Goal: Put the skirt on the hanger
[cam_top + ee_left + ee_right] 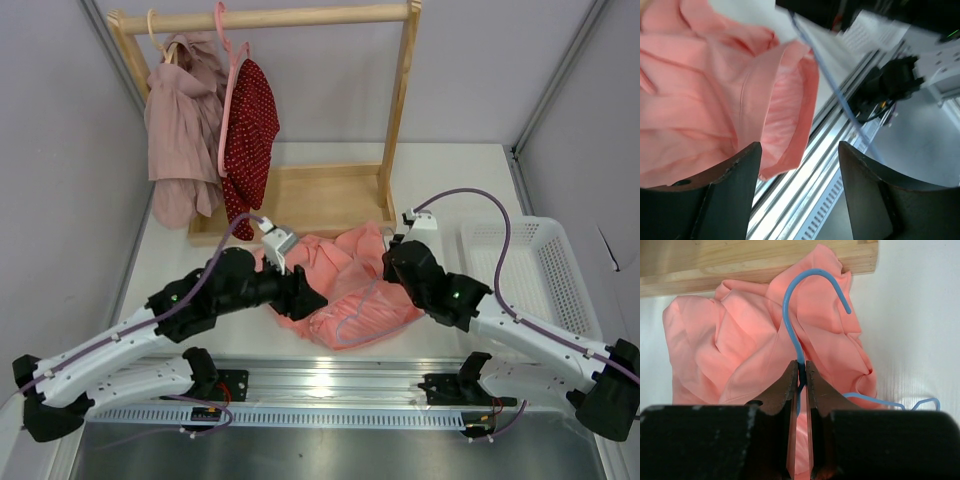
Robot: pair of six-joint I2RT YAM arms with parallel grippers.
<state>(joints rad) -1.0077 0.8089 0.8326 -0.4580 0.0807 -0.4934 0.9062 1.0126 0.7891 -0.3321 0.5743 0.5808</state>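
On the table [450, 175], just in front of the wooden rack base [300, 200], the skirt [340, 272] lies in a crumpled salmon-pink heap between the two arms. The right gripper [800, 365] has its fingers pressed together on the hanger [789, 300]. It pinches the light-blue wire at the neck just under the hook. The hook curves up over the fabric toward the rack base, and more of the wire shows at the skirt's right edge. The left gripper [800, 150] has its fingers well apart with nothing between them. A folded hem of the skirt lies just beside the finger on the left of its wrist view, partly behind it. The hanger's wire slants past the other finger, above the metal rail [805, 175].
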